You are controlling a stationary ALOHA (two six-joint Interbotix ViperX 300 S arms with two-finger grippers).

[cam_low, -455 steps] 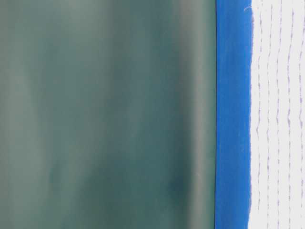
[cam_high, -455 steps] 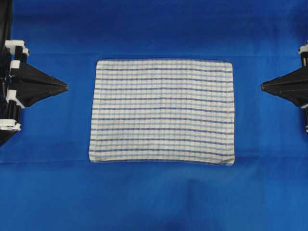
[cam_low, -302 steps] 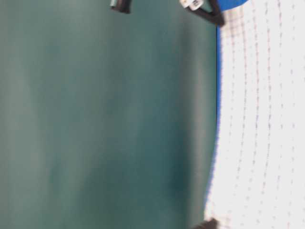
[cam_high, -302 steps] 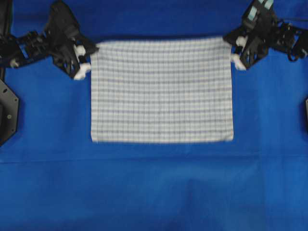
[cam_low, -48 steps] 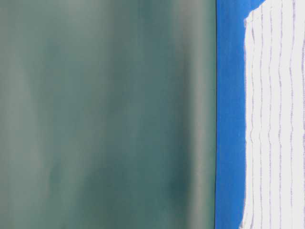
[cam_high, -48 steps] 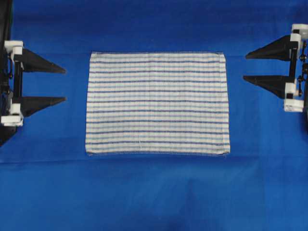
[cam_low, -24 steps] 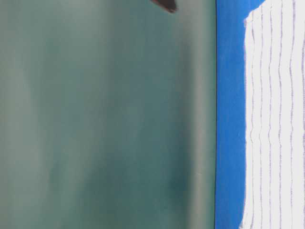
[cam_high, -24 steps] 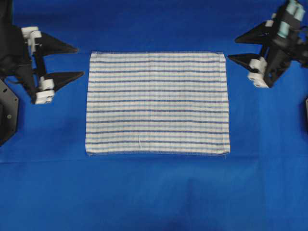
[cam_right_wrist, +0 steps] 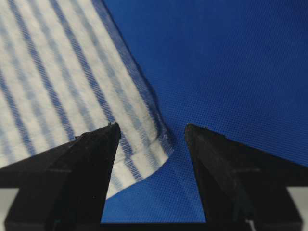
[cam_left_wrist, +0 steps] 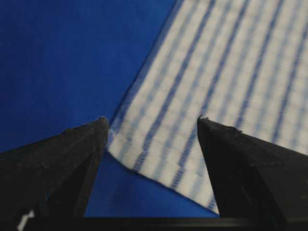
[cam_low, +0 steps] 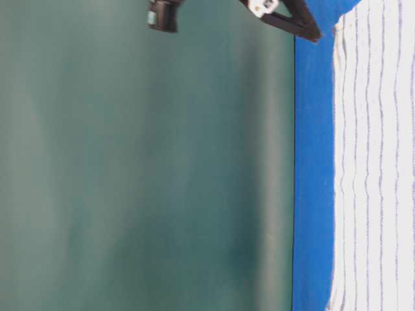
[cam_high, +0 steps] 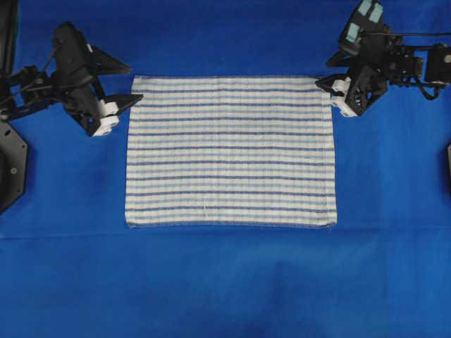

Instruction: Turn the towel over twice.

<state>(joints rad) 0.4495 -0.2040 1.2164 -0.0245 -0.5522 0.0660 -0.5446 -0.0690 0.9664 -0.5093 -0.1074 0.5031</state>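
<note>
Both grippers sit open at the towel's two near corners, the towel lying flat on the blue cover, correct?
Not quite: the left gripper and right gripper sit open at the two far corners of the towel, as the overhead view shows. It does lie flat on the blue cover.

One towel [cam_high: 231,151], two grippers, one table covering [cam_high: 225,282].

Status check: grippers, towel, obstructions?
Left gripper open at towel's far-left corner. Right gripper open at far-right corner. Towel flat, unheld. Nothing in the way.
</note>
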